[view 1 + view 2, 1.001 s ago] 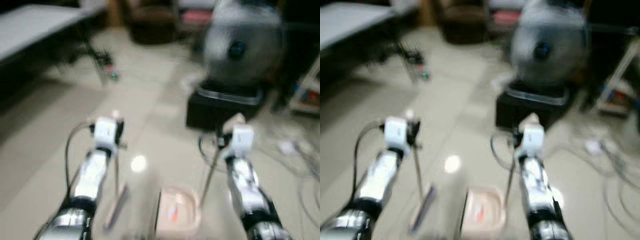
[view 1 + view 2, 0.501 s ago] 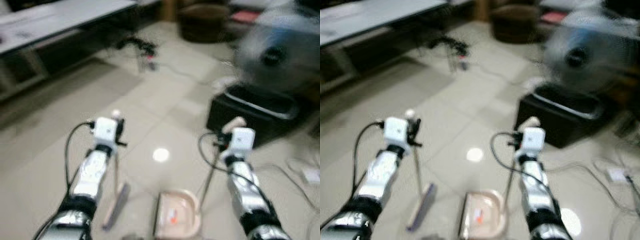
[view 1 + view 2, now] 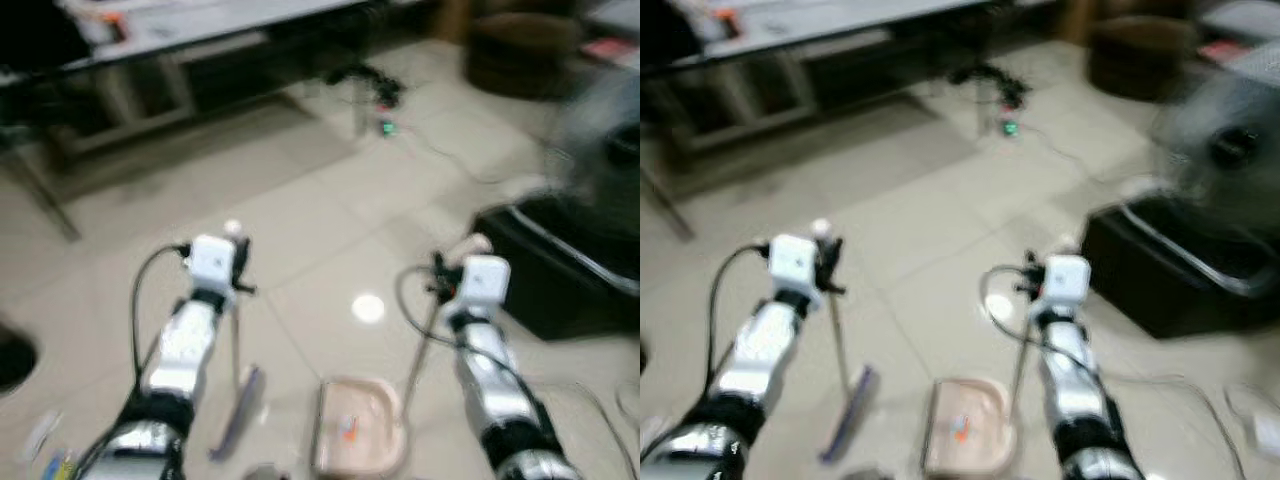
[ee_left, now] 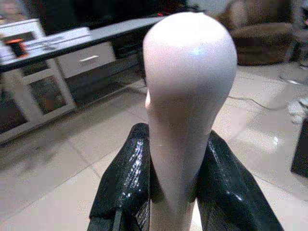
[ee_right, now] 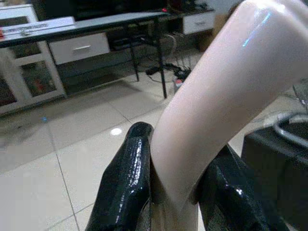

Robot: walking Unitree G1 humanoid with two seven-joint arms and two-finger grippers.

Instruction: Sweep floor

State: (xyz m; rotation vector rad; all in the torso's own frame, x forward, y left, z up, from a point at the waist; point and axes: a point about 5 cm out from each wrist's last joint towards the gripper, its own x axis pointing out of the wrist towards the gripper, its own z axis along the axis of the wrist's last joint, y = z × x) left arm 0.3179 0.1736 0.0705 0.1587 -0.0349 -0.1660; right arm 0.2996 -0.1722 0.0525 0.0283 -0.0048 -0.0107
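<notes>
My left gripper (image 3: 237, 272) is shut on the pale pink handle of a broom (image 4: 185, 96). The thin pole runs down to the purple broom head (image 3: 238, 412) on the tiled floor. One black finger (image 4: 122, 185) presses each side of the rounded handle top. My right gripper (image 3: 441, 286) is shut on the curved pink handle (image 5: 226, 91) of a dustpan (image 3: 357, 440). The dustpan rests on the floor between my arms, with a small orange scrap inside it.
A black box (image 3: 565, 275) with a blurred fan (image 3: 1225, 140) above it stands at the right. A long low bench with drawers (image 3: 190, 45) runs along the back, with cables (image 3: 375, 85) beside it. Small litter (image 3: 45, 445) lies at the lower left.
The whole picture has shifted: the camera has turned left, so the fan and black box slid right and more bench shows. Both arms keep the same hold on broom and dustpan.
</notes>
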